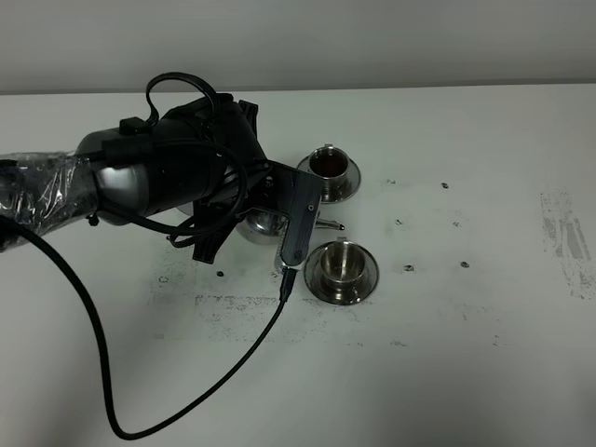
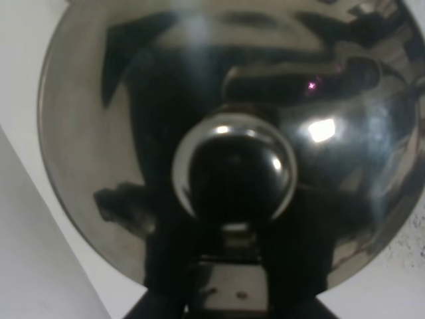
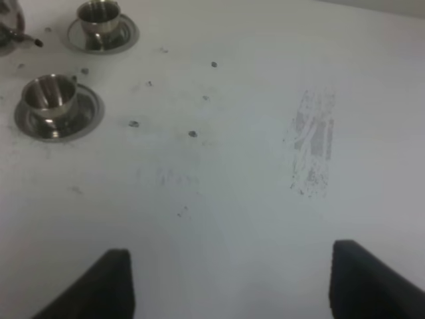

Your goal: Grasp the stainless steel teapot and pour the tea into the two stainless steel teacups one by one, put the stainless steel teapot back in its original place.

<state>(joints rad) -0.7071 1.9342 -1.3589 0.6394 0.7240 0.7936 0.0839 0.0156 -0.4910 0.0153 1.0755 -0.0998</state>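
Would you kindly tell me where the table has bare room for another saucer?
Bare table stretches right of the far teacup and near teacup, out to the scuffed patch. The front strip is free too, save the cable at left. Crowded around the teapot, under the left arm.

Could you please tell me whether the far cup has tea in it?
Yes, it holds tea: the far cup shows dark liquid inside, while the near cup shows only bare shiny steel.

A white table (image 1: 466, 372) bears grey scuff marks (image 1: 565, 240) and dark specks (image 1: 409, 268).
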